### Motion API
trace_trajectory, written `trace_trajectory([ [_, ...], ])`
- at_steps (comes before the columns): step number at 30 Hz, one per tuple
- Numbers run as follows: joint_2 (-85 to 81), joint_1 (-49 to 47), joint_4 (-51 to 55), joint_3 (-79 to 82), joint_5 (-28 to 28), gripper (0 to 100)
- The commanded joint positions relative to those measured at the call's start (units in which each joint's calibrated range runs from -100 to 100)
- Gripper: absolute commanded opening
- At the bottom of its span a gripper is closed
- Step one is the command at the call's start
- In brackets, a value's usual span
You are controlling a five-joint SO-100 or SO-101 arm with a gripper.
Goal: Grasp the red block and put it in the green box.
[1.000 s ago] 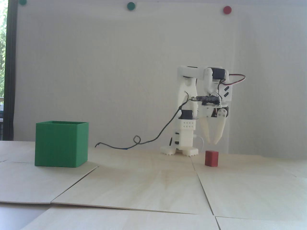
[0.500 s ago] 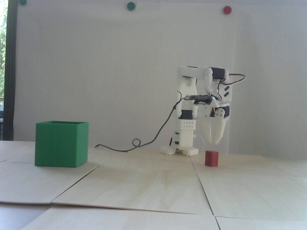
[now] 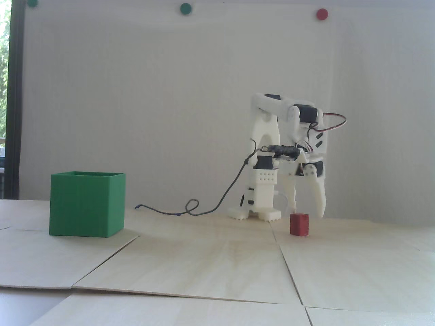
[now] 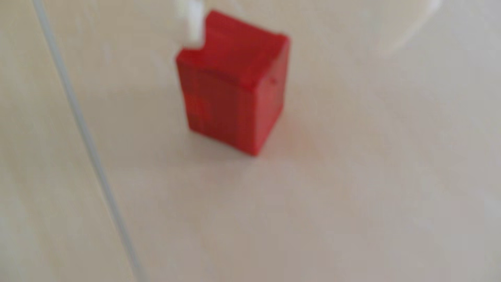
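Observation:
The red block stands upright on the pale wooden table, right of the arm's base. My white gripper hangs open just above and behind it, one fingertip near the block's top left corner and the other to its upper right. The wrist view is blurred; the red block fills the upper middle, with one fingertip overlapping its top left corner and the other finger well off to the right, so my gripper holds nothing. The green box sits far to the left, its top open.
A black cable loops over the table between the box and the arm's base. Seams run between the wooden panels. Green and red round dots are stuck on the white wall.
The gripper has come down towards the red block and its jaws have spread wider. The cable has shifted slightly. Block and box have not moved.

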Motion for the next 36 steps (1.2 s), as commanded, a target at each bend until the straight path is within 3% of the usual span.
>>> trace_trajectory([
  [1, -0.3, 0.6, -3.9, 1.9, -0.4, 24],
  [16, -0.9, -0.2, -6.0, 4.2, -0.3, 23],
  [19, -1.1, 0.2, -5.8, 4.0, -0.3, 19],
  [36, -1.0, 3.1, 6.5, -6.5, -1.6, 16],
])
